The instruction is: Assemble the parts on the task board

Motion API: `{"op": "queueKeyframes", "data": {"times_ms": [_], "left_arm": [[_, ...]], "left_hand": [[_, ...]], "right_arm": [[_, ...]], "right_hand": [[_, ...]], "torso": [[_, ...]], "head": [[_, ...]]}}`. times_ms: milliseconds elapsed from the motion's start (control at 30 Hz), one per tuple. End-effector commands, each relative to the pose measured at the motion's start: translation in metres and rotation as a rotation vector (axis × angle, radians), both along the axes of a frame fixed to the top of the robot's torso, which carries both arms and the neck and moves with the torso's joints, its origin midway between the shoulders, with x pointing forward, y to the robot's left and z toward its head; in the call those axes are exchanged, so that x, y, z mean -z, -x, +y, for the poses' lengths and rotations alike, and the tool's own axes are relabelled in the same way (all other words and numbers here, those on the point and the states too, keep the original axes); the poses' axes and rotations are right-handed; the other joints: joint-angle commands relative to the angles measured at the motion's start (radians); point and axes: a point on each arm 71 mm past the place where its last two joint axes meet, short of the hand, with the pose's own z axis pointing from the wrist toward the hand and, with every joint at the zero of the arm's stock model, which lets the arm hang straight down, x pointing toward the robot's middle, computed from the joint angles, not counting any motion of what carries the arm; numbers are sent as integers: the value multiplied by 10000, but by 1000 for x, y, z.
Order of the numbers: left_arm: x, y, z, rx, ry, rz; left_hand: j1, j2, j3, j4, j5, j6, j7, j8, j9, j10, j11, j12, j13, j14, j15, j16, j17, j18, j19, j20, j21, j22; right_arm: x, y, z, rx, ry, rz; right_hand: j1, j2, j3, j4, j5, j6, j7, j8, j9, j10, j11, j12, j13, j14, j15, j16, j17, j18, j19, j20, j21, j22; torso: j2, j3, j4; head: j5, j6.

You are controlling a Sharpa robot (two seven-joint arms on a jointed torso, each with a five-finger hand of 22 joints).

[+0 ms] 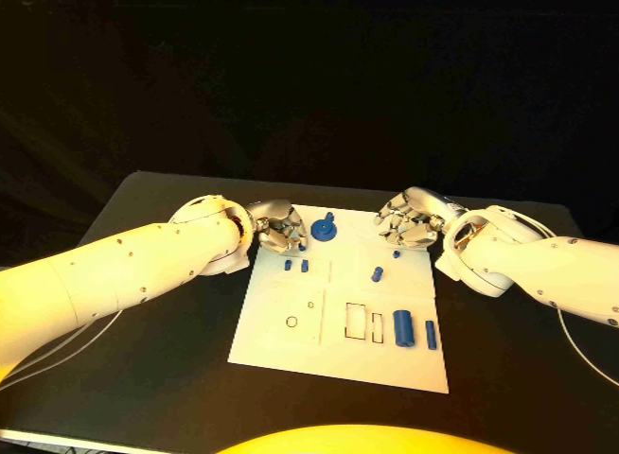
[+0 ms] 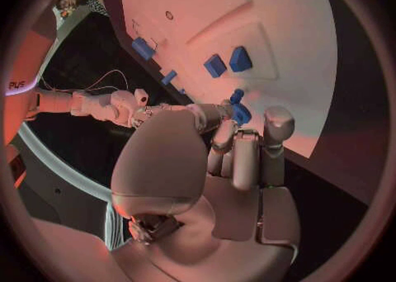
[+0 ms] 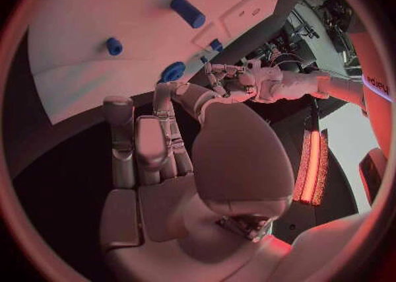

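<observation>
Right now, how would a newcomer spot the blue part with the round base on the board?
Find the white task board mid-table and follow it to its far edge, between the two hands. The round-based blue part stands there upright, a disc with a stem, unlike the plain pegs and cylinders lying nearer.

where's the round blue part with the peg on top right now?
In the head view the round blue part stands at the far edge of the white board, between the left hand and the right hand, nearer the left.
</observation>
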Motion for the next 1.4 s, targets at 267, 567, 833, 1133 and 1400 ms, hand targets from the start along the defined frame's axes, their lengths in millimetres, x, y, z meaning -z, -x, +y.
{"op": "queueKeyframes", "data": {"times_ms": [267, 567, 833, 1133, 1400], "left_arm": [[0, 1, -1, 78, 63, 75], [-3, 2, -3, 138, 493, -90], [-6, 1, -3, 79, 847, -285], [-9, 0, 5, -219, 1396, -483], [-21, -4, 33, -1682, 4240, 97]], "left_hand": [[-103, 27, 65, 1, 14, 11, 10, -41, -4, -19, 31, 67, 5, 13, 43, 39, -6, -126, 4, 46, 66, 2], [-117, 17, 82, -13, 11, 19, 14, -41, -2, -34, 35, 61, -13, 25, 46, 45, 26, -123, -7, 46, 62, -8], [-125, 1, 93, -29, 8, 11, 16, -49, -3, -47, 36, 56, -28, 28, 48, 47, 34, -125, -1, 47, 71, 3], [-148, -32, 139, -79, 4, -44, 24, -93, -15, -75, 39, 40, -57, 31, 52, 49, 45, -123, -12, 48, 77, 1], [-525, -339, 82, -175, -15, -319, 213, -254, 18, -3410, 291, -2220, -4259, -921, 257, -567, -1789, 246, -1583, 223, -1120, -1652]], "right_arm": [[0, 0, 1, -115, -34, -32], [0, 0, 1, -109, -36, -41], [0, 0, 1, -118, -41, -47], [0, 0, 1, -107, -65, -85], [2, -1, -3, -102, 368, 96]], "right_hand": [[-82, -5, 46, 41, 46, -10, 0, -32, 14, -53, -6, 61, 8, 269, -49, 21, -9, -160, 43, -13, 41, 3], [-82, -5, 46, 41, 46, -10, 0, -32, 14, -53, -6, 61, 8, 269, -49, 21, -9, -160, 43, -13, 41, 3], [-87, -9, 49, 47, 46, -13, 2, -35, 18, -73, -5, 85, 43, 263, -48, 18, -25, -155, 31, -13, 15, -7], [-86, -37, 81, 55, 53, -22, 14, -42, 33, -261, 10, 49, 89, 217, -35, -54, -138, -126, -62, -7, -162, -96], [-110, -120, 205, 123, 38, -246, 274, -57, 138, -1758, 425, -1586, -1059, -113, 291, -506, -779, -17, -580, 229, -991, -466]], "torso": [[0, -2, 3], [2, -2, 3], [2, 0, -2], [2, 1, -5], [-15, 16, -6]], "head": [[12, -7], [20, -6], [28, -11], [30, 2], [-110, 39]]}}
